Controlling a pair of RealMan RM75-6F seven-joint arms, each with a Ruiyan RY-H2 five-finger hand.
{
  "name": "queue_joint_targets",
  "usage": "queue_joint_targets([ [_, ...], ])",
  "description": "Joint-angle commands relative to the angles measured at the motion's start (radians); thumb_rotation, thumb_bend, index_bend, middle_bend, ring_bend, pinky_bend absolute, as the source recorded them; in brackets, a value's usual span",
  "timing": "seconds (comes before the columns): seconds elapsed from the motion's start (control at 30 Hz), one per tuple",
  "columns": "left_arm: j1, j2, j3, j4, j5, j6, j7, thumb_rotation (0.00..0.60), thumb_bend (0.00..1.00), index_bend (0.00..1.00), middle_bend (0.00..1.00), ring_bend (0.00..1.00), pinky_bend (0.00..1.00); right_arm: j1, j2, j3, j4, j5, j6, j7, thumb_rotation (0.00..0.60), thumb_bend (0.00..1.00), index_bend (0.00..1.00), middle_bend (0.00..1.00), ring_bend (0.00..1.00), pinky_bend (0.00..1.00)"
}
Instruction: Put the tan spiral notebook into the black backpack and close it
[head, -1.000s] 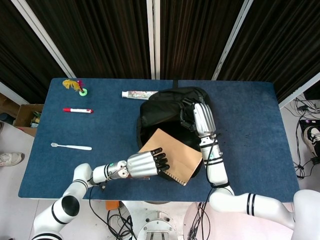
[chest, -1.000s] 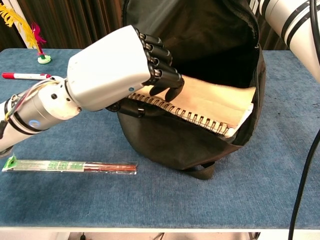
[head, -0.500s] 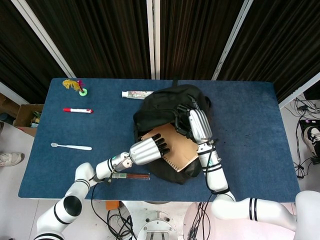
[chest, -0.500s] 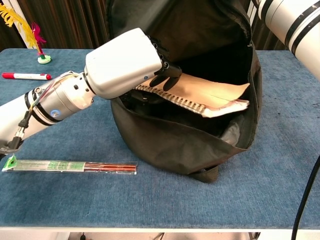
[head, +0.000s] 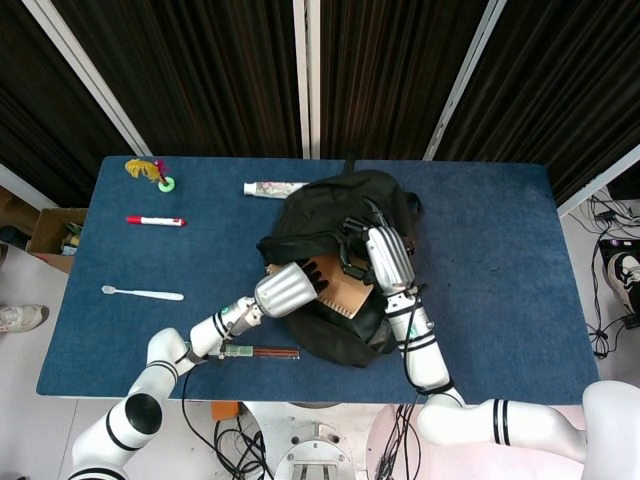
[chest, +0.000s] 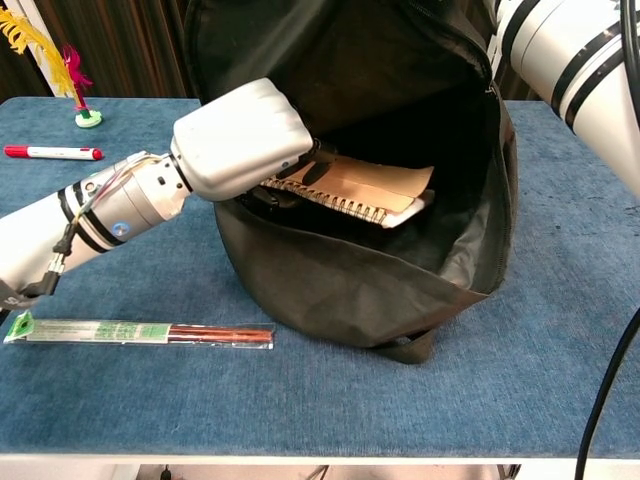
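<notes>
Inserting step: left hand (chest: 245, 135) grips tan spiral notebook (chest: 355, 188), part inside black backpack (chest: 350, 285); right hand (head: 378, 255) holds its mouth open. Next: push deeper, release, zip.

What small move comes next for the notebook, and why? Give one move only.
Probably push a little deeper with the left robot hand. The tan spiral notebook sits partly inside the black backpack, yet its spiral edge and far corner show in the opening. The right robot hand holds the upper flap up, so the mouth is open and the way in looks clear.
</notes>
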Motion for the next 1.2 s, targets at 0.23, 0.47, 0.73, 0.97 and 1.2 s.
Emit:
queue_joint_targets([
  [0.23,0.025,-0.011,-0.035,-0.038,-0.046,-0.017,0.002,0.600,0.14,0.60,0.67,0.63,0.63,-0.008,-0.002,-0.001,0.011,-0.004,0.011,0.001,0.600,0.63,0.62,0.50,0.43,0.09],
  [0.47,0.075,-0.011,-0.064,-0.081,-0.078,0.047,-0.052,0.600,0.00,0.47,0.60,0.60,0.63,-0.015,0.005,0.012,0.023,0.009,0.013,0.009,0.600,0.63,0.62,0.50,0.43,0.08],
  [0.73,0.167,0.036,-0.052,-0.114,-0.071,0.161,-0.094,0.600,0.00,0.46,0.60,0.60,0.62,-0.019,0.004,0.020,0.043,0.025,0.012,0.016,0.600,0.63,0.62,0.49,0.43,0.08],
  [0.97,0.285,0.120,-0.051,-0.161,-0.080,0.278,-0.141,0.600,0.00,0.47,0.61,0.60,0.63,-0.033,0.012,-0.003,0.051,0.018,0.001,0.036,0.600,0.63,0.62,0.49,0.43,0.08],
  [1.2,0.371,0.232,-0.084,-0.230,-0.123,0.310,-0.166,0.600,0.00,0.48,0.62,0.60,0.64,-0.072,0.066,-0.120,0.053,-0.047,-0.063,0.091,0.600,0.63,0.60,0.46,0.40,0.08],
])
